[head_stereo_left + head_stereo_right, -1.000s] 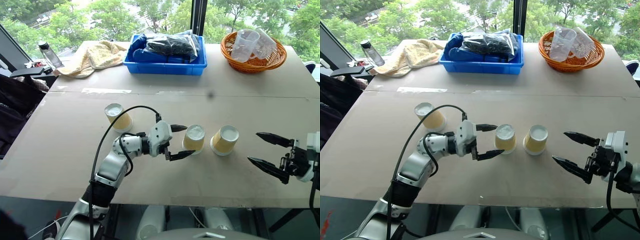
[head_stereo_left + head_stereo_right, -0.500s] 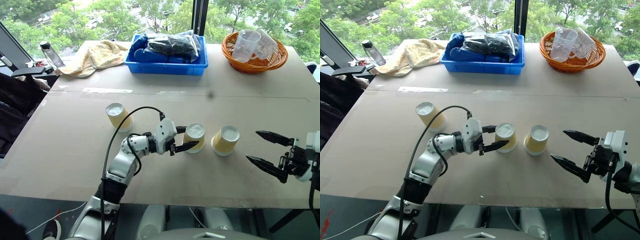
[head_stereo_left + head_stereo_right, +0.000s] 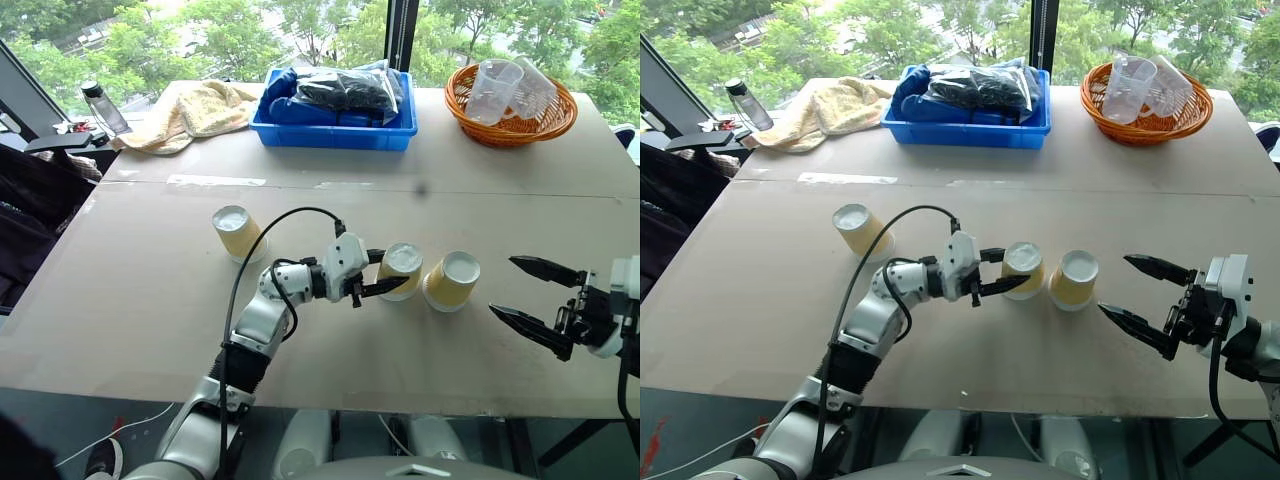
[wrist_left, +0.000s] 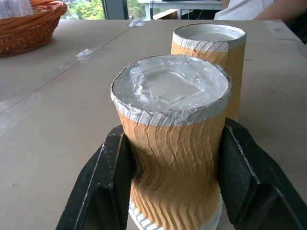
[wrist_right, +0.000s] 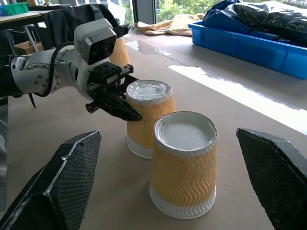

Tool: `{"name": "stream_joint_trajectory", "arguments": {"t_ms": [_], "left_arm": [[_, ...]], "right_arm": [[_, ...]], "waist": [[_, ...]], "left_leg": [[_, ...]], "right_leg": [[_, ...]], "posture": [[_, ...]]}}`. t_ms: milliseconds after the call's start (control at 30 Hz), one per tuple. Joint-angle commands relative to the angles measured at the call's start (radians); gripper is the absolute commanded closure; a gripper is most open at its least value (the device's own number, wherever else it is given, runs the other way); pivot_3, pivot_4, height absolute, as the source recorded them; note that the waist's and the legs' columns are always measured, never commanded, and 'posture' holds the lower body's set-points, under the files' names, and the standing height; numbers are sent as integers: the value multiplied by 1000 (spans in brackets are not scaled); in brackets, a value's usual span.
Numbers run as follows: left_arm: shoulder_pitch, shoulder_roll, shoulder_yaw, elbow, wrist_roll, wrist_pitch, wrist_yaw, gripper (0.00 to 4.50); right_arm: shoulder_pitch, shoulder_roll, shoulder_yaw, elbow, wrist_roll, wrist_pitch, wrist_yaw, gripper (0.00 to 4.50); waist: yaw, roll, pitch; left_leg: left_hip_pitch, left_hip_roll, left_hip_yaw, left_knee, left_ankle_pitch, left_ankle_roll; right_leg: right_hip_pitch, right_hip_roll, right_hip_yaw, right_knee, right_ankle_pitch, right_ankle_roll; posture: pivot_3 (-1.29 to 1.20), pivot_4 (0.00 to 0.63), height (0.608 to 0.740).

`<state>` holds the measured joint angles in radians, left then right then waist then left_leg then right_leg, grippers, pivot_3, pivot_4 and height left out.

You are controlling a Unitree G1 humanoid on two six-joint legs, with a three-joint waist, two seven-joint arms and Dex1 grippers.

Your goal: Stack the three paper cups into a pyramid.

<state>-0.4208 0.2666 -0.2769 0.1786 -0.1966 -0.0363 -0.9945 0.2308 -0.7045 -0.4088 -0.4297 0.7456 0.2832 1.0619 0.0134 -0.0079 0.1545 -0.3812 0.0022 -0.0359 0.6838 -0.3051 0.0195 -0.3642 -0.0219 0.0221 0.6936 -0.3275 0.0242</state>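
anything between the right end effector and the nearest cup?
Nothing: bare table lies between the open right end effector and the right-hand cup, seen in both eye views.

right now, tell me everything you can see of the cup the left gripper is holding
The middle paper cup is tan, ripple-walled paper with a white rim and white base, standing upside down on the table. The left gripper is shut on its sides, which are pinched inward. It stands close beside the right cup.

Three upturned cups stand in a row on the table (image 3: 130,300): left cup (image 3: 238,233) at nine o'clock of the middle cup (image 3: 400,271); right cup (image 3: 451,280) at three.
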Motion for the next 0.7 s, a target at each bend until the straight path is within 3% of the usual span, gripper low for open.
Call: {"name": "stream_joint_trajectory", "arguments": {"t_ms": [33, 333, 400, 433, 533, 700], "left_arm": [[2, -19, -12, 7, 6, -13, 3, 2679], [24, -7, -24, -43, -16, 40, -36, 2679], [33, 0, -26, -62, -19, 51, -45, 1654], [35, 4, -26, -68, -15, 51, -44, 1499], [42, 14, -11, -87, -1, 51, -22, 220], [52, 46, 25, -163, -29, 72, -13, 66]], "right_arm": [[2, -8, -21, -53, 18, 6, -16, 0], [-1, -10, -23, -67, 18, 17, -30, 0], [-2, -10, -22, -67, 19, 19, -31, 0], [-3, -10, -22, -67, 19, 19, -31, 0], [-4, -12, -23, -67, 20, 22, -32, 0], [-7, -17, -25, -63, 21, 24, -31, 0]], "waist": [[0, 0, 0], [0, 0, 0], [0, 0, 0], [0, 0, 0], [0, 0, 0], [-1, 0, 0]], "left_leg": [[0, 0, 0, 0, 0, 0], [0, 0, 0, 0, 0, 0], [0, 0, 0, 0, 0, 0], [0, 0, 0, 0, 0, 0], [0, 0, 0, 0, 0, 0], [0, 0, 0, 0, 0, 0]], "right_leg": [[0, 0, 0, 0, 0, 0], [0, 0, 0, 0, 0, 0], [0, 0, 0, 0, 0, 0], [0, 0, 0, 0, 0, 0], [0, 0, 0, 0, 0, 0], [0, 0, 0, 0, 0, 0]], "posture": [[0, 150, 740], [0, 150, 740], [0, 150, 740], [0, 150, 740], [0, 150, 740], [0, 150, 740]]}}
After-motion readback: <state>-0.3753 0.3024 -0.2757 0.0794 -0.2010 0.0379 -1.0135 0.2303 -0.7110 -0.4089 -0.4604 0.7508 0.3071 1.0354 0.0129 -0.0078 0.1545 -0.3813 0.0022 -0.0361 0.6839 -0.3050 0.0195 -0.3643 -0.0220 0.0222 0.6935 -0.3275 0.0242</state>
